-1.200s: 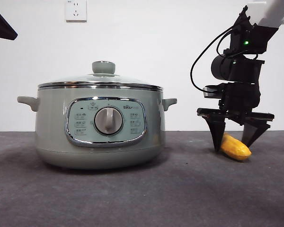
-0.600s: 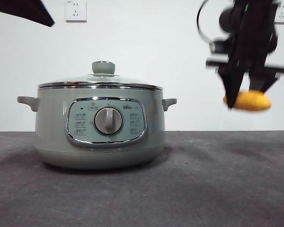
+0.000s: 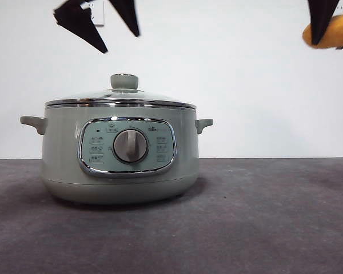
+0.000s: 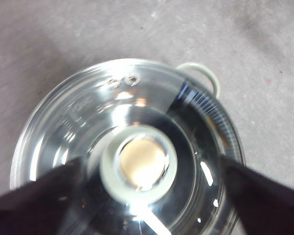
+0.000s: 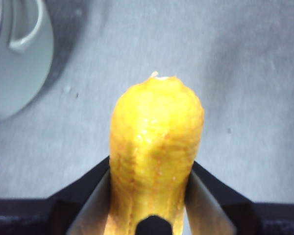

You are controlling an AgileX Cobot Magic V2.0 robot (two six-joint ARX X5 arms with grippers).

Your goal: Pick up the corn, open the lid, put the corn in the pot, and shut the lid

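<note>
Corn [image 5: 154,161] sits clamped between the right gripper's [image 5: 152,196] jaws, raised high and off to one side of the pot [image 3: 120,154]. Glass lid [image 4: 132,147] rests closed on the pot. Directly above its knob [image 4: 139,164] hangs the left gripper [image 3: 106,23], jaws spread wide. Lid-opening looks like the step in hand; next, that gripper likely must descend and close on the knob.

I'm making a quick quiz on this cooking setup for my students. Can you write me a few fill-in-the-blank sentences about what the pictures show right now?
1. The right hand is shut on the ____.
2. The lid sits ____ the pot.
3. The left hand hangs open above the lid's ____.
4. The corn is held ____ than the lid's top.

Missing words: corn; on; knob; higher
</note>
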